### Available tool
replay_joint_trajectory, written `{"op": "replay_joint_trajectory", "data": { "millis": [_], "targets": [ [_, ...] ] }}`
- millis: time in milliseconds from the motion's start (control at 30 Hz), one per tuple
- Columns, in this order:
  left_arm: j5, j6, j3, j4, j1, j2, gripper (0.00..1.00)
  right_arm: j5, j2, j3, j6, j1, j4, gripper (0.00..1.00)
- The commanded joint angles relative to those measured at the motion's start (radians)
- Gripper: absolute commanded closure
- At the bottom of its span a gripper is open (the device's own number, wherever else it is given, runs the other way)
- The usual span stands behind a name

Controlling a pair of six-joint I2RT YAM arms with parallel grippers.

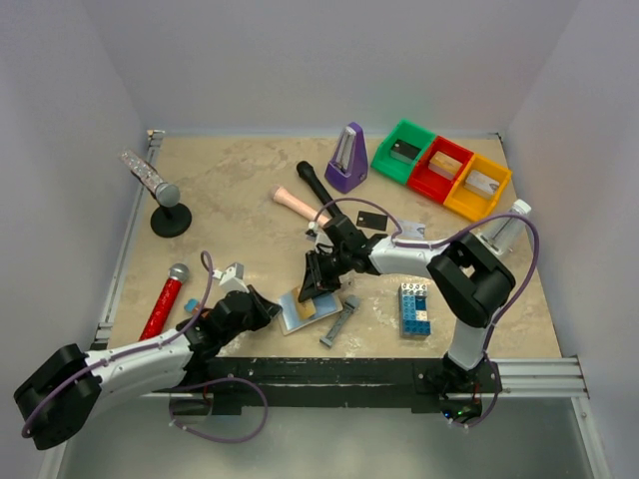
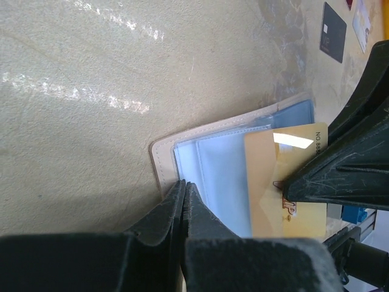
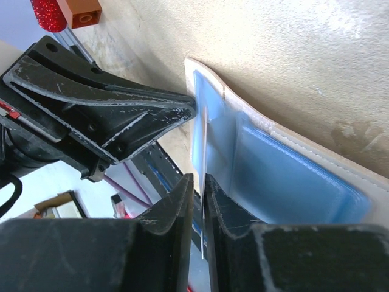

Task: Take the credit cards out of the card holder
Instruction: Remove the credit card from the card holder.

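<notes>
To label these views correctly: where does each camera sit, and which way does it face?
Top external: above, behind the bases, looking down on the beige table; both arms show.
Left wrist: on the left arm, looking past the left gripper at the light-blue bifold card holder.
Right wrist: looking past the right gripper at that holder.
Both wrist views share the holder and the other gripper.

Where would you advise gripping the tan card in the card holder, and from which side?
Probably the raised end of the tan card, clear of the card holder: pinch its thin flat faces. Come from the right arm side, as the left gripper pins the opposite edge.
</notes>
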Motion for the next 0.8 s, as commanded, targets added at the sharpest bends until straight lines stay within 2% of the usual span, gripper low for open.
{"op": "replay_joint_trajectory", "data": {
  "millis": [0, 300, 433, 633, 767],
  "targets": [
    [-0.037, 0.003, -0.040, -0.084, -0.001, -0.008, 1.00, 0.004, -0.057, -0.002, -0.013, -0.009, 0.005, 0.88],
    [-0.054, 0.006, -0.033, -0.122, 0.000, -0.044, 1.00, 0.010, -0.075, -0.011, -0.025, -0.032, -0.018, 1.00],
    [-0.072, 0.008, -0.020, -0.162, 0.002, -0.067, 1.00, 0.017, -0.083, -0.011, -0.035, -0.052, -0.045, 1.00],
    [-0.118, 0.011, 0.009, -0.320, 0.013, -0.143, 1.00, 0.020, -0.140, -0.032, -0.051, -0.112, -0.079, 1.00],
    [-0.147, 0.021, 0.041, -0.412, 0.034, -0.198, 1.00, 0.034, -0.219, -0.013, -0.120, -0.143, -0.168, 1.00]
  ]
}}
